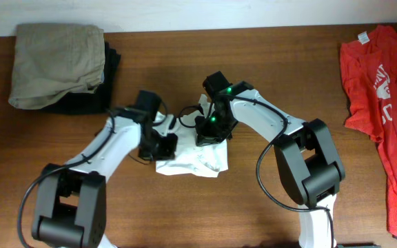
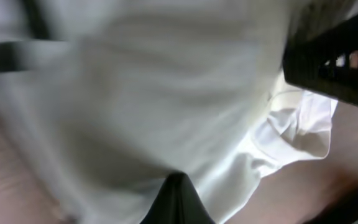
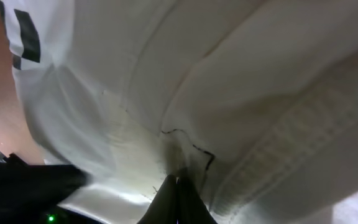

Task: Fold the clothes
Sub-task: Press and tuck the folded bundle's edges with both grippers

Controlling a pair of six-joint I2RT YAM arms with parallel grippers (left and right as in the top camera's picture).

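Note:
The white T-shirt (image 1: 193, 161) lies bunched in a small heap at the table's middle. My left gripper (image 1: 163, 143) presses into its left side and my right gripper (image 1: 209, 131) into its upper right; both are close together. In the left wrist view white cloth (image 2: 166, 93) fills the frame and the fingers (image 2: 178, 202) are shut together with cloth around them. In the right wrist view the fingers (image 3: 178, 196) are shut on a fold of the white shirt (image 3: 229, 81); a dark print patch (image 3: 27, 37) shows at upper left.
A khaki garment (image 1: 55, 62) lies folded on a black one (image 1: 109, 76) at the back left. A red T-shirt with white print (image 1: 384, 103) lies spread at the right edge. Bare brown wood table (image 1: 267, 207) surrounds the heap.

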